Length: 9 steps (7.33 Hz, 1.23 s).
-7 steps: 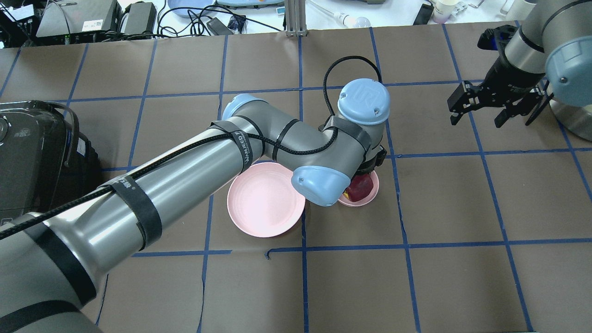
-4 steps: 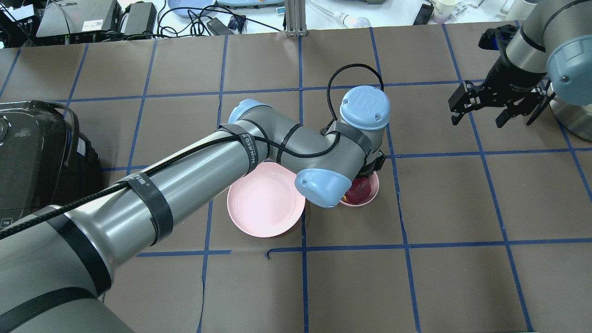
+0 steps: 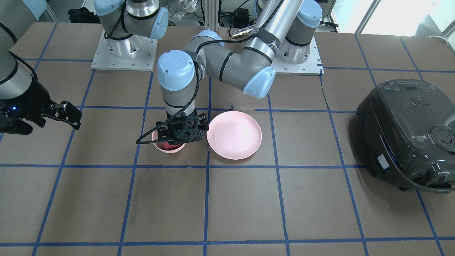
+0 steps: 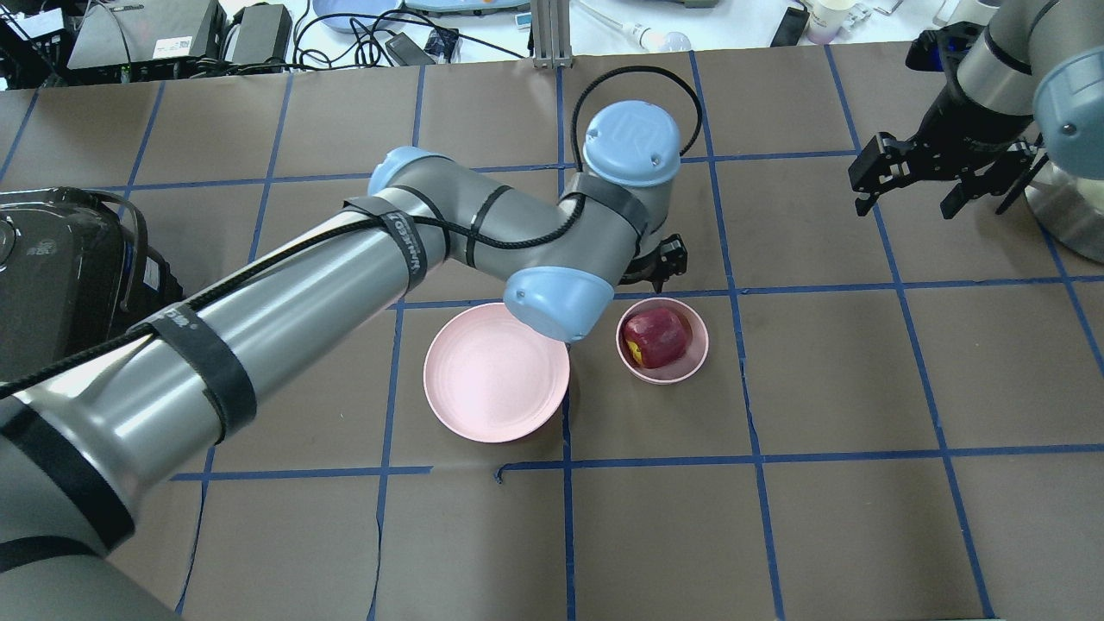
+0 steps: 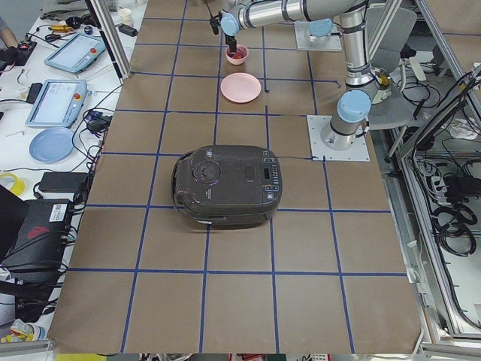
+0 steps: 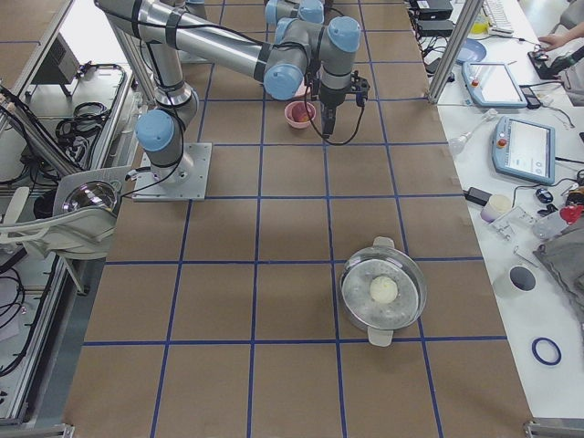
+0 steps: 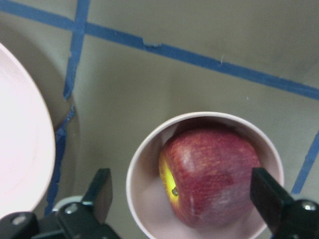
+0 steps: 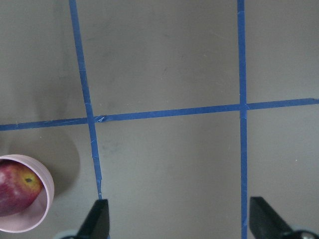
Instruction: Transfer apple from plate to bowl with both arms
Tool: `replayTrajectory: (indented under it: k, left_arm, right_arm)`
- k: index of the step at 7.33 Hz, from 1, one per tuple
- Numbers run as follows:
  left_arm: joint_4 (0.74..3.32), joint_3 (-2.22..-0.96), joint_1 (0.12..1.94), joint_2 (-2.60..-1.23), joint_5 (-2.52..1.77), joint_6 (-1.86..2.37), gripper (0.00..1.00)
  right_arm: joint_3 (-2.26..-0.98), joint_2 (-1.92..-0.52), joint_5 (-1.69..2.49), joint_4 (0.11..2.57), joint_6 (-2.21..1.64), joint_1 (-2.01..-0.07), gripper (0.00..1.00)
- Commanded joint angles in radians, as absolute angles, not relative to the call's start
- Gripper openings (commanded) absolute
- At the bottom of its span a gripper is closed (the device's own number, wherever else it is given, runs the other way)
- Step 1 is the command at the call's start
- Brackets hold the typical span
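Red apple [image 4: 657, 336] lies in the bowl [image 4: 693, 362], plate [image 4: 496, 375] bare: I think you can count the transfer done. Your left gripper [image 7: 182, 191] and right gripper [image 8: 177, 219] stand apart, empty.

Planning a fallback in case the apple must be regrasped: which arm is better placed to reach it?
Left, most likely. The open left gripper hangs just above the small, deep pale pink bowl holding the dark red apple; the right gripper, also open, sits well away across the table.
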<state>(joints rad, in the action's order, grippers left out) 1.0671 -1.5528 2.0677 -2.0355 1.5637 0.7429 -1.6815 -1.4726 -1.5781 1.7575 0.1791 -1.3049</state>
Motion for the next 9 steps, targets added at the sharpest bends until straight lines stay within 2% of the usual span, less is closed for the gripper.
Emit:
replayTrajectory:
  k: [1,3,5,6,9]
  left_arm:
    - [1.226,-1.517,1.946,-1.924,1.565,0.482,1.00]
    - [1.371,-1.518,1.821,-1.779,1.580,0.125,1.00]
    - [1.390,-1.528,1.726,-1.657,1.568,0.071,1.00]
    - [1.396,-1.526,1.694,-1.617,1.572,0.031,1.00]
    - [1.480,-1.516,1.667,-1.553,1.580,0.014,1.00]
  right_arm:
    - [-1.620,-1.491,-1.612,1.753,0.166,-1.310,1.00]
    - [-1.603,-1.532,-1.605,1.682,0.042,-1.339,1.00]
    - [-1.600,-1.563,-1.617,1.686,-0.054,-1.490,1.00]
    - [-1.598,-1.563,-1.608,1.687,-0.133,-1.558,1.00]
    - [-1.571,-1.574,-1.606,1.609,-0.135,-1.571,1.00]
